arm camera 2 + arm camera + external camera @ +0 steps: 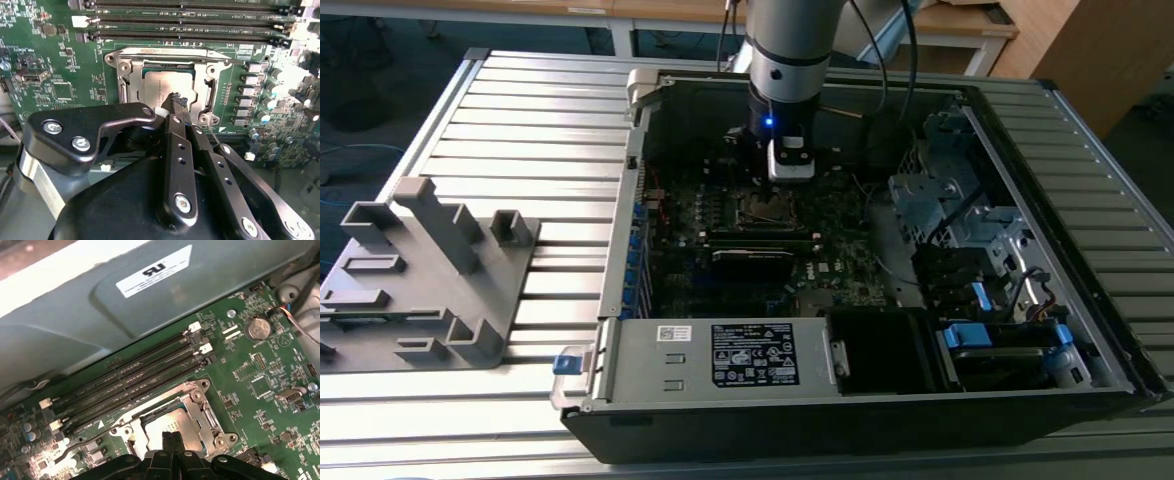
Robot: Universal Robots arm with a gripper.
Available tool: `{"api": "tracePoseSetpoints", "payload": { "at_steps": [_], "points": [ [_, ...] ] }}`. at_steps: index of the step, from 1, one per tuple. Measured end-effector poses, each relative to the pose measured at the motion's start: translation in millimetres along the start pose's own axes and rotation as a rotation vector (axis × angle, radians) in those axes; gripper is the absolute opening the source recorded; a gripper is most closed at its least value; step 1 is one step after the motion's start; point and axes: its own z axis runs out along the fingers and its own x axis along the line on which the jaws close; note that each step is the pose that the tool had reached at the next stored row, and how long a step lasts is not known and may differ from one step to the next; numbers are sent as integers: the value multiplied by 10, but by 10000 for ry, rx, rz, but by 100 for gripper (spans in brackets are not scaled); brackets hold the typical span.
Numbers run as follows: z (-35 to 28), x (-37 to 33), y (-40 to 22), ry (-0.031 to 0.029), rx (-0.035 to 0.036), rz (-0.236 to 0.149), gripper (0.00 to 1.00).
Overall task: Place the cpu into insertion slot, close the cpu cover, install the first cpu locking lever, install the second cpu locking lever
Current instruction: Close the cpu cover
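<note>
State of the tool (177, 100): fingers fully together, nothing between them. The tips sit at the edge of the cpu (159, 85), at or just above its metal top; neither wrist view confirms contact. The cpu lies flat inside the insertion slot (770, 208), near the middle of the circuit board (60, 60). The cpu cover (206, 87) frames the chip on all sides and looks to be down, though I cannot tell whether it is fully flat. A thin wire lever (227, 58) runs along the cover's edge nearest the memory slots (190, 22).

Judgement, step in hand: closing the cover, with the shut tips used as a pusher. To do it well:
- Press on the frame, not on the chip's top.
- Push straight down and slowly.
- Keep the tips off the small parts beside the socket.
- Load the frame centrally. It is thin and would likely bend or spring back if pushed off-centre.

Surface: a slatted metal surface (520, 110) carries the open computer case (854, 425). A grey moulded fixture (427, 270) stands at the exterior view's left, well apart from the case.

Room: wooden desks (961, 25) beyond the case, dark blue floor (374, 70).
</note>
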Motion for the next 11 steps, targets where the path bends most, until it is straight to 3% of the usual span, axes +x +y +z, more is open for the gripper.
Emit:
{"api": "tracePoseSetpoints", "payload": {
  "at_steps": [3,11],
  "points": [
    [2,0,0,8,4,-283,11],
    [3,0,1,-10,-9,-330,11]
  ]
}}
